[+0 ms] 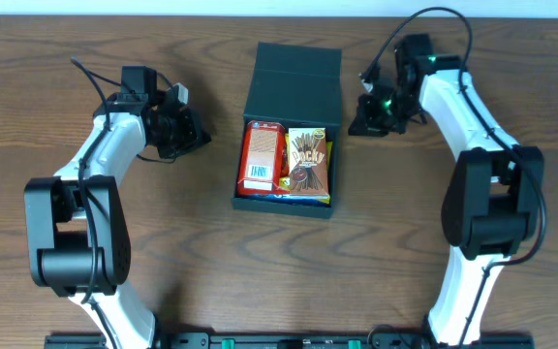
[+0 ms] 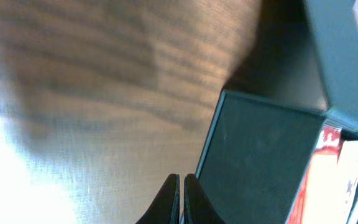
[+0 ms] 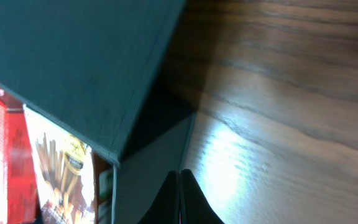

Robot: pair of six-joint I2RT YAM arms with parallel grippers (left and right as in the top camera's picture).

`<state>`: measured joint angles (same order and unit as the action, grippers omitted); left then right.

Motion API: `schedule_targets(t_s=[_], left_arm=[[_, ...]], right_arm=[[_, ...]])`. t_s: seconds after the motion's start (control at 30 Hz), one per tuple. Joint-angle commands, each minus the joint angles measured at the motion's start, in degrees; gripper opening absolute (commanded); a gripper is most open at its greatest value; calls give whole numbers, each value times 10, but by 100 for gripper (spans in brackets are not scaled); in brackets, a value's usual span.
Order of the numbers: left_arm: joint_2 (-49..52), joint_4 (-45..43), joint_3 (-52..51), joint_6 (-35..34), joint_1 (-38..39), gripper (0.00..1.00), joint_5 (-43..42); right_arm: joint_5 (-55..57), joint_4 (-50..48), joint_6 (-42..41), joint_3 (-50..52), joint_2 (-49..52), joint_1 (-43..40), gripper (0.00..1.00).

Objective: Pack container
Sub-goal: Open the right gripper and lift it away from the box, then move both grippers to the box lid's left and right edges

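The container (image 1: 292,82), a dark teal-black square box, sits mid-table with its flap lid raised over the far half. Inside lie an orange-red carton (image 1: 262,155) and a Pocky pack (image 1: 308,165). My left gripper (image 1: 199,138) is shut and empty, left of the box; in the left wrist view its fingertips (image 2: 181,186) sit close to the box's outer wall (image 2: 253,162). My right gripper (image 1: 362,124) is shut and empty, just right of the box; in the right wrist view its fingertips (image 3: 179,182) sit by the wall below the lid (image 3: 79,62).
The wooden table (image 1: 163,252) lies around the box. Both arm bases stand at the near edge. Cables trail off both wrists at the far side.
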<state>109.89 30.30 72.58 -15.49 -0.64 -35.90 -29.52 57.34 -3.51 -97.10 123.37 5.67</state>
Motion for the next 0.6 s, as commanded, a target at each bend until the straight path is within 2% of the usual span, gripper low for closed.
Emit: schedule_targets(t_s=[0.0,0.17,0.57], left_arm=[[7,22,-2,-4,1,6,-17],[7,66,-7,16,27,6,-23],[7,75,-33,37,72,6,-27]], right_arm=[[-3,-18,-22,29,5,13,1],[-3,-47,-34,44,5,18,1],[-5,-82,-48,44,5,37,1]])
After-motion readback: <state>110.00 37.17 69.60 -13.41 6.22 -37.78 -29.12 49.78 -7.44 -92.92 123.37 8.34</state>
